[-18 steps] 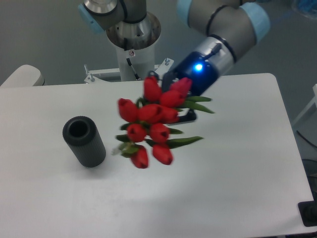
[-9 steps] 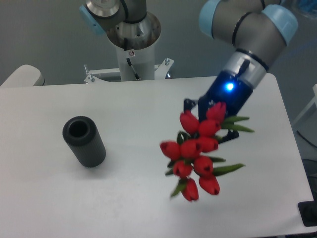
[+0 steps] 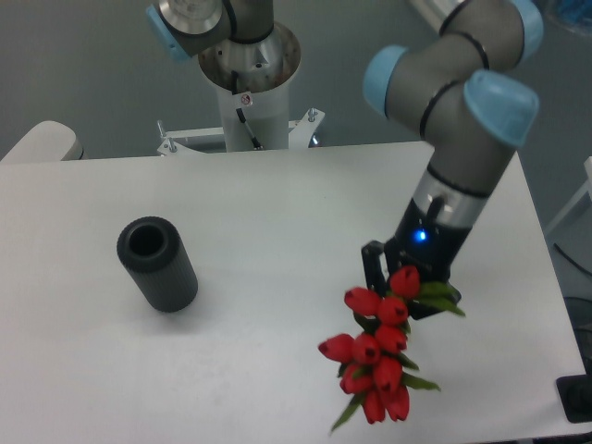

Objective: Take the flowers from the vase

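Observation:
The flowers [image 3: 377, 351], a bunch of red tulip buds with green leaves, hang in the air over the front right part of the white table [image 3: 277, 213]. My gripper [image 3: 407, 289] is shut on the bunch's stem end; its fingers are mostly hidden behind the top buds and leaves. The vase [image 3: 156, 263], a dark ribbed cylinder with an empty round hole, stands on the left of the table, far from the gripper.
The arm's base column [image 3: 248, 83] rises behind the table's far edge. The table's front right corner and right edge lie close to the hanging bunch. A black object [image 3: 578, 400] sits at the lower right, on the table's edge.
The gripper has carried the flowers from near the table's middle to the right and toward the front edge, farther from the vase. The vase has not moved.

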